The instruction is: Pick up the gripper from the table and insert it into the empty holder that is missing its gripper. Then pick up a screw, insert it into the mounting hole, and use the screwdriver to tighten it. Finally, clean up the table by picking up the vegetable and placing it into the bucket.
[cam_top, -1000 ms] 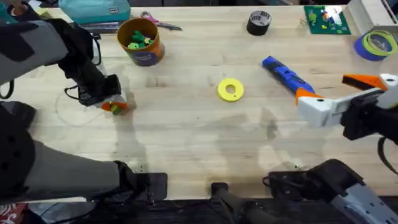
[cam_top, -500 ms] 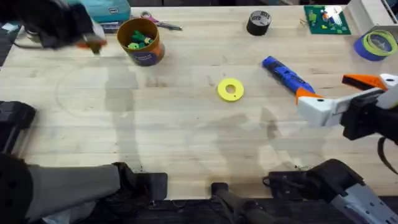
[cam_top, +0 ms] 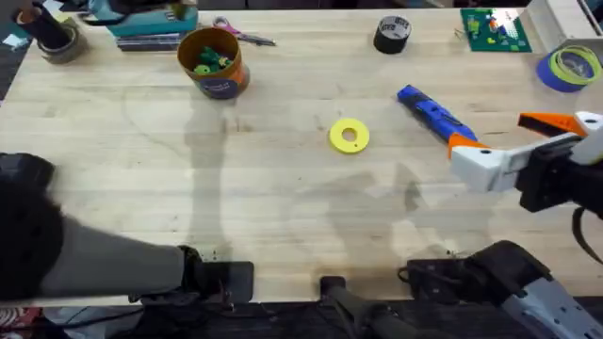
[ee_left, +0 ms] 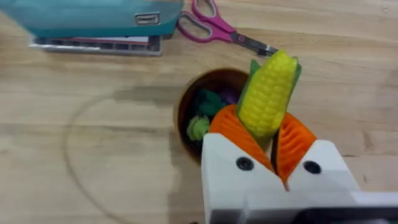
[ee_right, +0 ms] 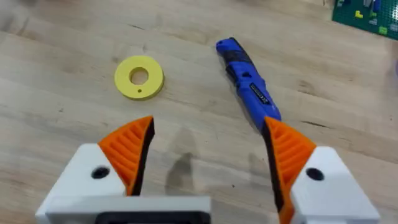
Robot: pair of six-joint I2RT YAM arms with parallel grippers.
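Left claw (ee_left: 268,138) gripping vegetable (ee_left: 267,93), above bucket (ee_left: 186,106)

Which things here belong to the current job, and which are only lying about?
Job: left claw shut on toy corn; bucket below it; screwdriver.
Lying about: yellow ring, scissors, black tape roll, blue tape roll.

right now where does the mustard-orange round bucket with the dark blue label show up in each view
Overhead: the mustard-orange round bucket stands at upper left, near the table's far edge.
Left wrist: mid-frame, seen from above, partly behind the yellow toy corn in the left gripper.
Right wrist: not in it.
Shared landmark: the pink-handled scissors beside the bucket.
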